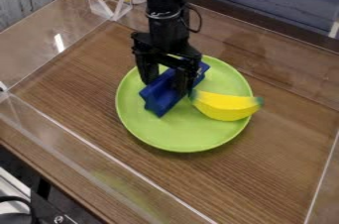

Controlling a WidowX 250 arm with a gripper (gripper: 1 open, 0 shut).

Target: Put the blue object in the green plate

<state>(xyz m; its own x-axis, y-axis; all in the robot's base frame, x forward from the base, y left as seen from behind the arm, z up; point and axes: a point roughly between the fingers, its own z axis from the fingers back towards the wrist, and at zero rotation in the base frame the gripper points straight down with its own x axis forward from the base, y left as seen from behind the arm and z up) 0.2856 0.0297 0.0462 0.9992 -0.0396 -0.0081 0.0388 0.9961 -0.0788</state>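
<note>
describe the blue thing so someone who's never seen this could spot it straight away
On the wooden table sits a wide, round lime-green plate. Near its middle, partly under the black robot arm, lies a dark blue block. It is straight-edged and elongated, unlike the curved yellow banana beside it.

You have a lime-green round plate (179,137), dark blue block (163,95), yellow plastic banana (227,105), brown wood-grain table (82,97).

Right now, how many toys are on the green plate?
2: a blue block under the gripper, and a yellow banana beside it. The gripper could hide something small.
</note>
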